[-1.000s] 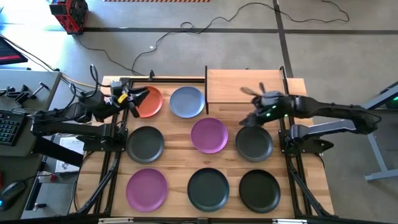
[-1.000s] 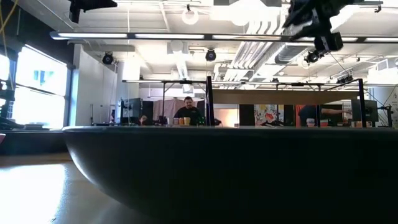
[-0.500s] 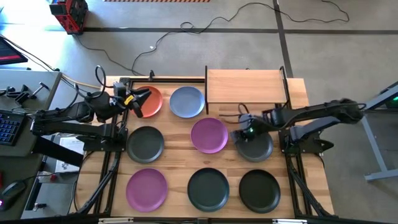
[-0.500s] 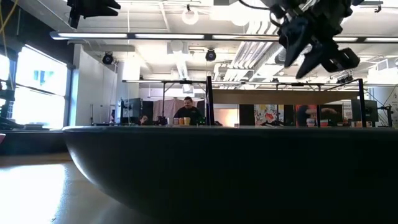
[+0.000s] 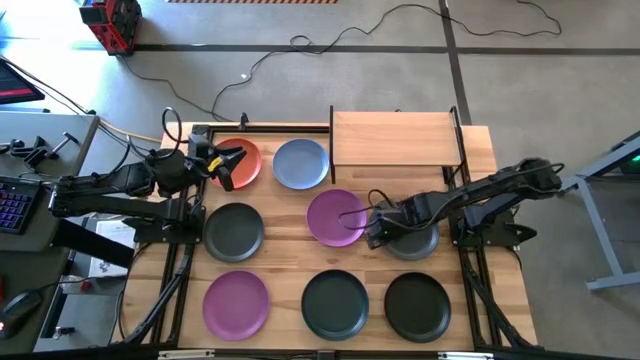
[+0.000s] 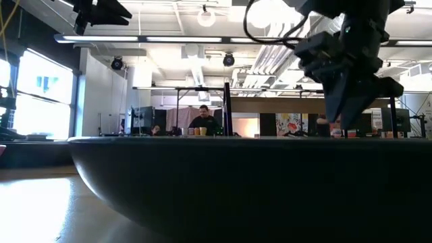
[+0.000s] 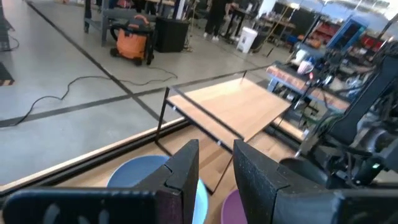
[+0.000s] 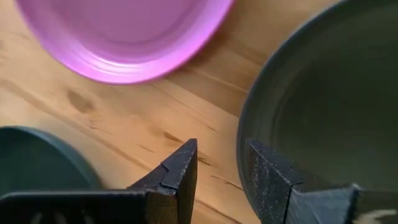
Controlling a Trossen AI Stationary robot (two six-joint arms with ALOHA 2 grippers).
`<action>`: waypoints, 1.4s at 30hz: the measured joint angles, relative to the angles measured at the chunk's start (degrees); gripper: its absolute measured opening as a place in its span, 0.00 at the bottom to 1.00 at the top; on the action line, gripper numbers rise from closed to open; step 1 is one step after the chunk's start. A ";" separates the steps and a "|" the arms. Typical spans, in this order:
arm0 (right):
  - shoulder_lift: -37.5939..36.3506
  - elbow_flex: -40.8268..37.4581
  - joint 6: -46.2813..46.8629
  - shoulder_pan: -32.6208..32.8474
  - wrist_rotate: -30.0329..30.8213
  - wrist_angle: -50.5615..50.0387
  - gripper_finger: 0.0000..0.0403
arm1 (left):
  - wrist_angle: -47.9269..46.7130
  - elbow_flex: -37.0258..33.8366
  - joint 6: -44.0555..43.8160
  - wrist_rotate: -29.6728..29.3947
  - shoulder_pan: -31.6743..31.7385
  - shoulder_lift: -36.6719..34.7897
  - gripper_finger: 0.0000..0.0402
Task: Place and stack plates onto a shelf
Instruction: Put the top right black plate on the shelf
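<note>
Straddling dark plate's rim: right claw

Eight plates on the desk: far row two plates at left with the shelf to their right; middle row three plates; near row three plates. Left tool over far-left plate. Right tool between middle-row centre and right plates, its jaws astride the right plate's left rim.
</note>
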 joint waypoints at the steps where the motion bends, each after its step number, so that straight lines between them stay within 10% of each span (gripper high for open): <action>1: 0.77 0.01 0.36 0.30 -0.01 0.05 0.29 | -0.35 -0.02 -0.01 0.01 -0.01 0.09 0.22; 21: 9.92 0.05 -0.03 5.46 1.96 0.82 0.29 | -0.79 -0.02 -0.02 0.01 0.01 2.00 0.22; 32: 10.63 0.42 0.21 5.47 2.49 0.53 0.03 | -0.69 -0.02 -0.07 -0.01 0.00 2.00 0.22; 42: 11.05 6.31 -0.47 5.47 3.17 -9.16 0.00 | -0.66 -0.02 0.01 0.00 -0.01 1.98 0.22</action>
